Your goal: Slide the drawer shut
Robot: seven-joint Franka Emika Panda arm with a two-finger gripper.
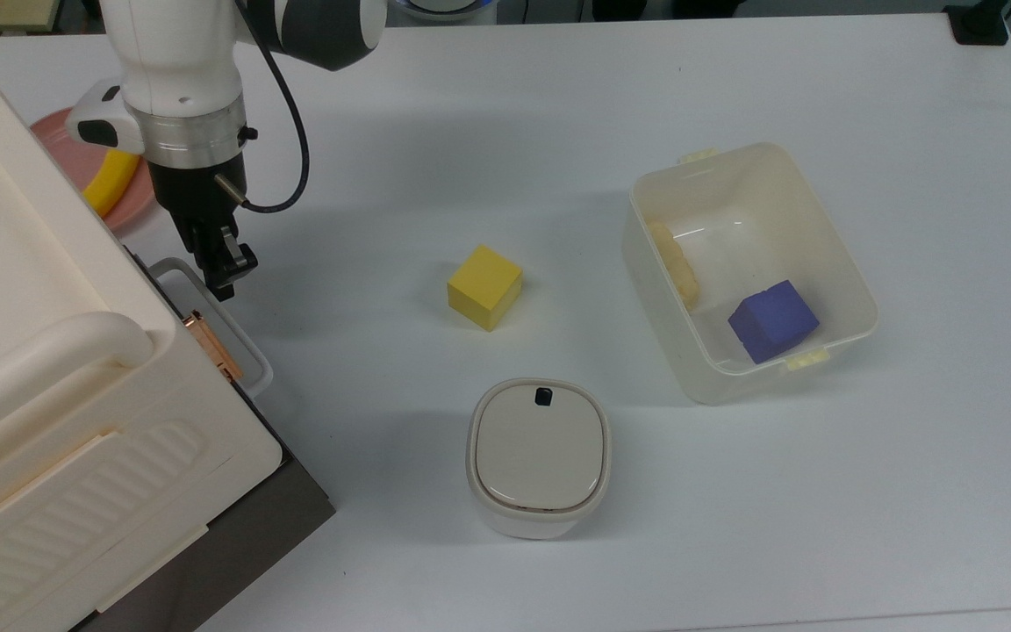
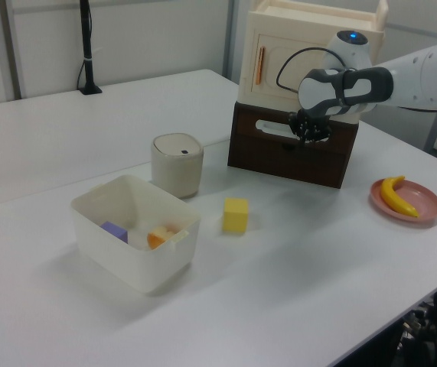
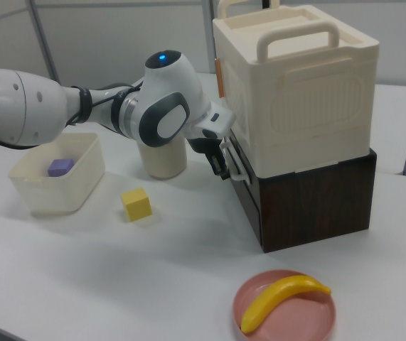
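The gripper [image 1: 223, 279] sits against the white loop handle [image 1: 229, 329] of the drawer [image 2: 291, 153], whose dark front lies nearly flush under the cream cabinet [image 1: 49, 369] at the table's [image 1: 558, 105] left edge in the top view. Bare surface opens between the drawer front and the yellow cube [image 1: 484, 287]. The round lidded bin [image 1: 539, 456] stands toward the near edge, the tub [image 1: 747, 268] farther right. The pink plate [image 3: 284, 309] with its banana [image 3: 282, 298] sits beside the cabinet's far end.
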